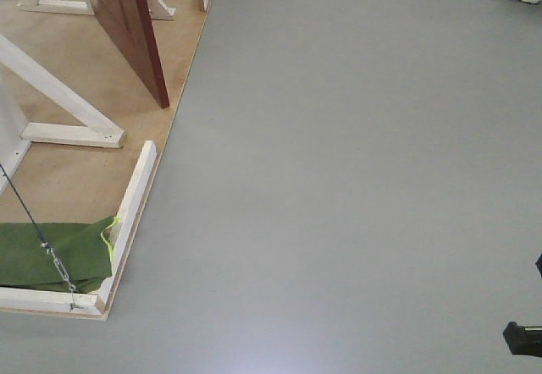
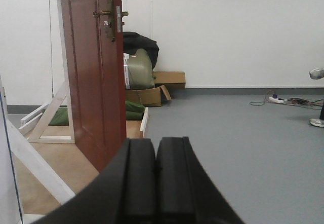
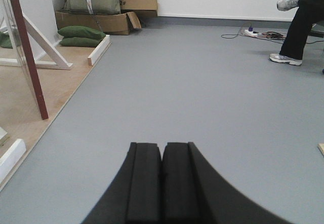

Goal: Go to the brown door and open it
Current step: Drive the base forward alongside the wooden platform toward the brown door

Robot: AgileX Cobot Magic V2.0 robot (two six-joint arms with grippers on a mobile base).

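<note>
Much grey floor point(image 1: 356, 179) beside brown door point(image 2: 93, 72)

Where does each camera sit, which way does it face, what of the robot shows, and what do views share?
Front: high on the robot, tilted down at the grey floor; no arm clearly shows.
Left wrist: behind the shut left hand, facing the brown door.
Right wrist: behind the shut right hand, facing cardboard boxes across the floor.
Shared: all three catch the door; both wrists the boxes.
</note>
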